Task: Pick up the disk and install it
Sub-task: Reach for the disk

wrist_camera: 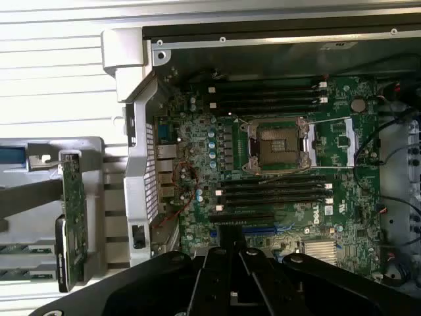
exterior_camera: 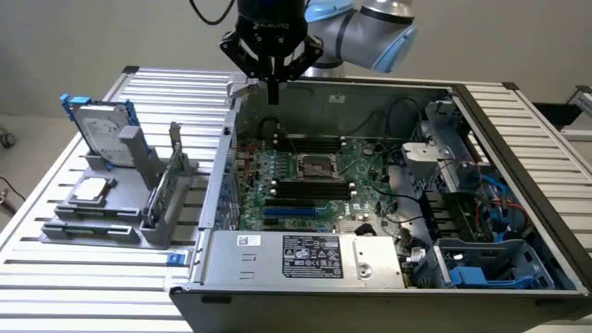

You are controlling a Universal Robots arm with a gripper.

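The disk, a silver hard drive with a white label in a blue carrier, stands upright in the grey holder on the exterior view's left. My gripper hangs well to the right of it, above the back left corner of the open computer case. Its two black fingers are shut together with nothing between them. In the wrist view the gripper points down over the motherboard near its edge.
A small square silver chip and a thin green circuit card also sit in the holder. Inside the case are the CPU socket, a power supply and blue drive bays. A slatted metal table carries everything.
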